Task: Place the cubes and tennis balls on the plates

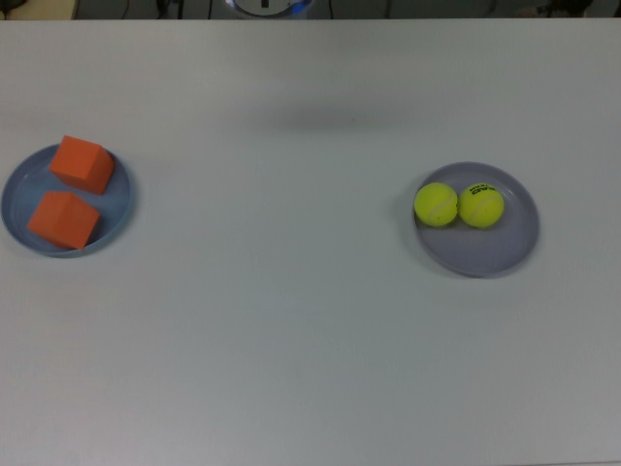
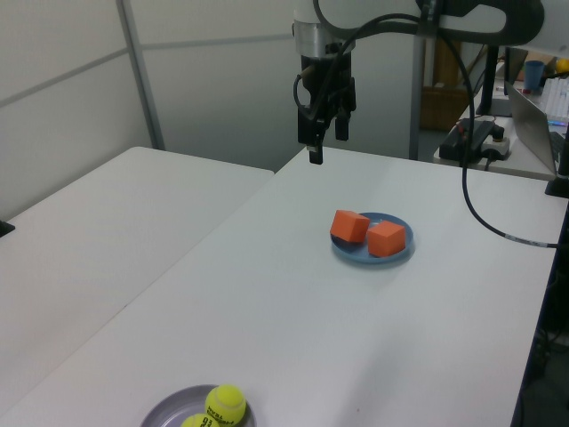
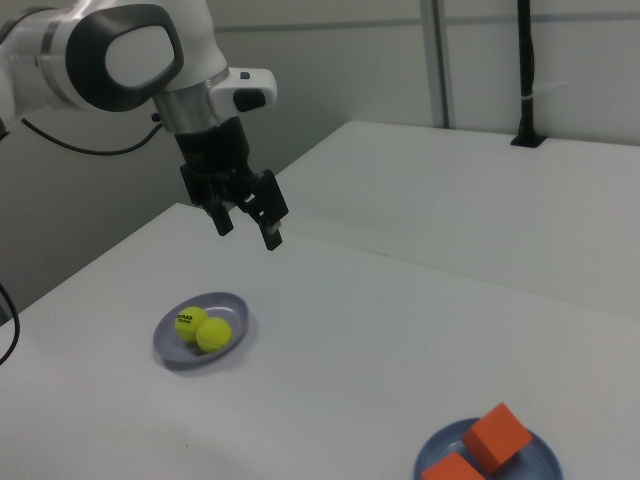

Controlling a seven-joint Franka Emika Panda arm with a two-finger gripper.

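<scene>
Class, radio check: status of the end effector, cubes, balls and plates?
End effector open, empty, raised above table. Both cubes on blue plate. Both tennis balls on grey plate. Nothing in the way.

You have open desk [image 1: 291, 291] between the blue plate [image 1: 114, 218] at the top view's left and the grey plate [image 1: 505, 248] at the top view's right.

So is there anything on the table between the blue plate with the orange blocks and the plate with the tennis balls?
No. In the top view, only bare white table lies between the blue plate and the lavender-grey plate.
</scene>
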